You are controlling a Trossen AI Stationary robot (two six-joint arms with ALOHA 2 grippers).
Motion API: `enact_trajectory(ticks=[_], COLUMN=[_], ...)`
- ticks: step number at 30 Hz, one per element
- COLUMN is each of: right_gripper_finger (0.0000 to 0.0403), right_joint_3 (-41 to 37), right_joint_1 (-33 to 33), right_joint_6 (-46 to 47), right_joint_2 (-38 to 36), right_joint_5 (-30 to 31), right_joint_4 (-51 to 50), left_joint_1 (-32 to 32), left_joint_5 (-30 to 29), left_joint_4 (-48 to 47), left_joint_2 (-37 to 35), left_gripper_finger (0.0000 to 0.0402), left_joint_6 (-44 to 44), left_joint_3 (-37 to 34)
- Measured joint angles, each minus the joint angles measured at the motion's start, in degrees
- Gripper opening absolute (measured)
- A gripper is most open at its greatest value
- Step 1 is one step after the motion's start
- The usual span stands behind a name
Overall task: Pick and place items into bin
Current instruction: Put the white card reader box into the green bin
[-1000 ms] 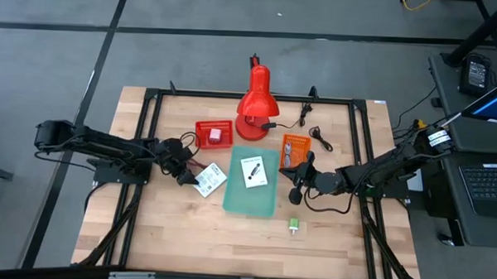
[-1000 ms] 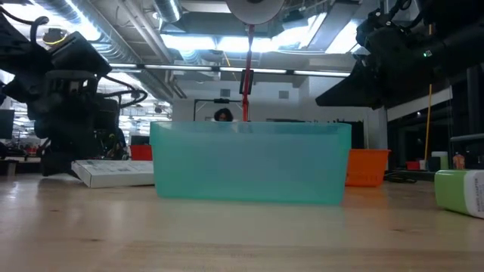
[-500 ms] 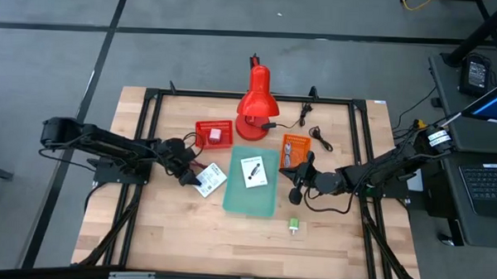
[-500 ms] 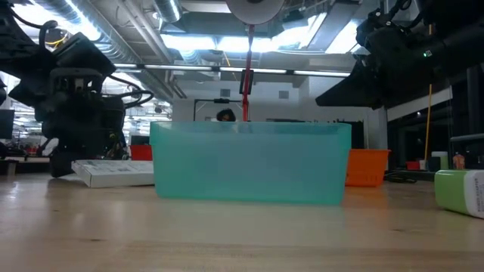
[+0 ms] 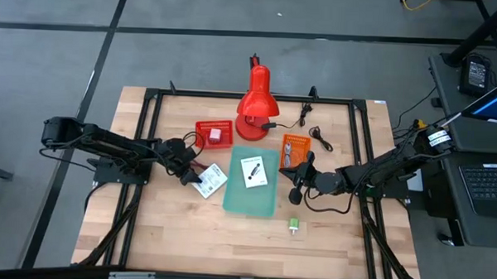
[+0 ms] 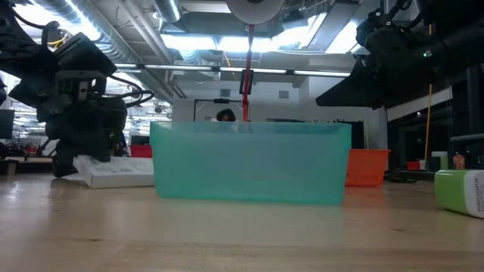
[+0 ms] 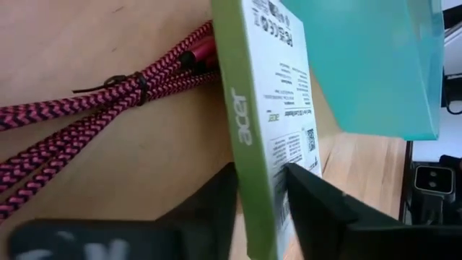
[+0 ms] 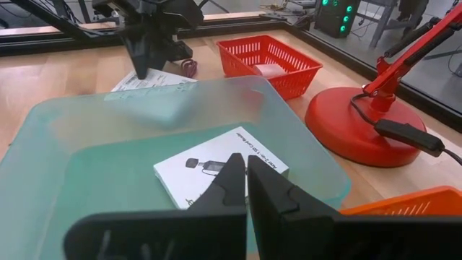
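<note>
- The left gripper sits at the table's 9 o'clock side, its fingers pinching the edge of a white Acer packet with a green side.
- That packet lies on the wooden table, just at 9 o'clock of the teal bin.
- A pink braided cable lies beside the packet.
- A second white packet rests inside the bin.
- The right gripper, pressed together, hangs at the bin's 3 o'clock.
- A green block lies at the bin's 5 o'clock.

Overhead, table-level and both wrist cameras all see the teal bin.
</note>
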Motion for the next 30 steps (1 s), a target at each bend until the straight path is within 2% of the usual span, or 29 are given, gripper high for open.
enact_trajectory(ticks=[4,6,14,18,23,30], right_gripper_finger=[0.0000,0.0000,0.0000,0.0000,0.0000,0.0000], right_joint_3=[0.0,0.0,0.0,0.0,0.0,0.0], right_joint_1=[0.0,0.0,0.0,0.0,0.0,0.0], right_joint_6=[0.0,0.0,0.0,0.1,0.2,0.2], right_joint_2=[0.0,0.0,0.0,0.0,0.0,0.0], right_joint_5=[0.0,0.0,0.0,0.0,0.0,0.0], right_joint_4=[0.0,0.0,-0.1,-0.1,-0.3,-0.3], left_joint_1=[0.1,0.1,0.1,0.0,0.1,0.1], left_joint_5=[0.1,0.1,0.8,3.1,3.2,3.2], left_joint_4=[-0.1,-0.1,-1.0,-2.5,-6.1,-6.7], left_joint_2=[0.0,0.0,-3.3,-6.3,-10.3,-15.7], left_gripper_finger=[0.0046,0.0031,0.0031,0.0031,0.0031,0.0031], left_joint_6=[0.0,0.1,-0.2,-0.3,-0.4,-1.1], left_joint_3=[0.0,0.0,-0.3,-0.3,-0.3,-0.3])
